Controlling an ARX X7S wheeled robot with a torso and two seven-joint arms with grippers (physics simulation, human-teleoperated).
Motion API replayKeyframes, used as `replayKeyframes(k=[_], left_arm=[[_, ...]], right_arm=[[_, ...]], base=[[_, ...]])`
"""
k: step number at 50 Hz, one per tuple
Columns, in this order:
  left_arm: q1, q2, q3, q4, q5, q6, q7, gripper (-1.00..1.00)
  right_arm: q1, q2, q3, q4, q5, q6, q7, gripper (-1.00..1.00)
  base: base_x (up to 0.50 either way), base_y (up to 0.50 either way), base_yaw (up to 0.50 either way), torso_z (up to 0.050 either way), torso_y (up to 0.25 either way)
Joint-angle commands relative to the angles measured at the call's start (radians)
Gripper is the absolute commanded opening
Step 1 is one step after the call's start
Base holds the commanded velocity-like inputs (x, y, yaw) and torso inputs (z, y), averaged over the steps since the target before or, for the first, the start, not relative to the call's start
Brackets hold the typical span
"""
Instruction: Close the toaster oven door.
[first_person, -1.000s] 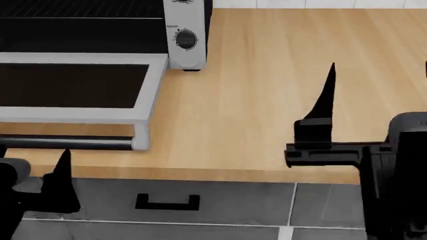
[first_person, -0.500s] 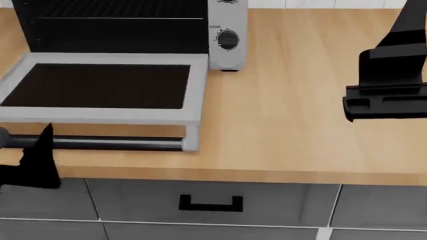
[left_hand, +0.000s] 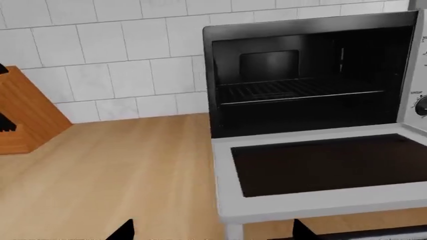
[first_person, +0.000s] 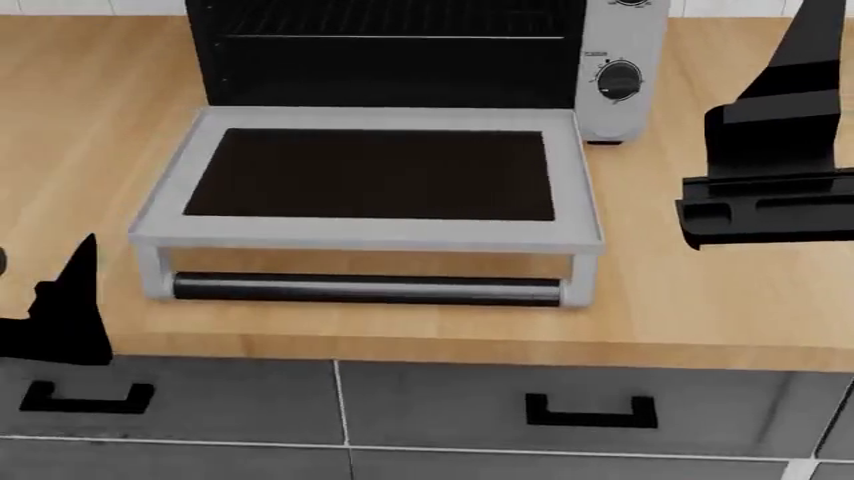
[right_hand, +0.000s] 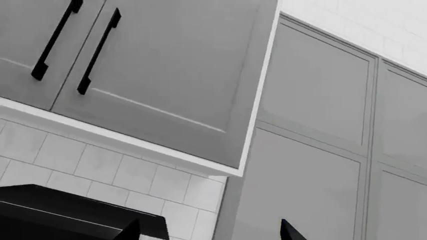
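nothing closed yet: the toaster oven door (first_person: 367, 175) lies flat open near the worktop's (first_person: 694, 300) front edge. my left pincer (first_person: 60, 320) holds nothing; its opening i cannot tell.

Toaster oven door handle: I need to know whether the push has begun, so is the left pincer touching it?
Apart. In the head view the left pincer sits left of the handle, bare wooden counter between them.

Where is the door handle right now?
In the head view the black bar handle runs under the front edge of the toaster oven door, which lies open above the countertop.
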Motion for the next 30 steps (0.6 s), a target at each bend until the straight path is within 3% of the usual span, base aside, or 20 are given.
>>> replayKeyframes(k=[1,7,11,30], left_arm=[[-0.001,-0.002,0.006,-0.008,0.0,0.011,0.002,1.0],[0.004,-0.003,0.016,-0.009,0.005,0.017,0.0,1.0],[0.004,-0.001,0.027,-0.018,0.01,0.026,0.001,1.0],[0.008,-0.003,0.022,-0.019,0.001,0.031,-0.002,1.0]], right_arm=[[0.006,0.024,0.005,0.001,0.052,-0.007,0.039,1.0],[-0.03,0.026,0.023,-0.002,0.045,-0.035,0.036,1.0],[-0.042,0.035,0.025,-0.004,0.038,-0.046,0.03,1.0],[-0.032,0.062,-0.003,0.002,0.079,-0.06,0.07,1.0]], base=[[0.0,0.5,0.0,0.0,0.0],[0.0,0.5,0.0,0.0,0.0],[0.0,0.0,0.0,0.0,0.0],[0.49,0.0,0.0,0.0,0.0]])
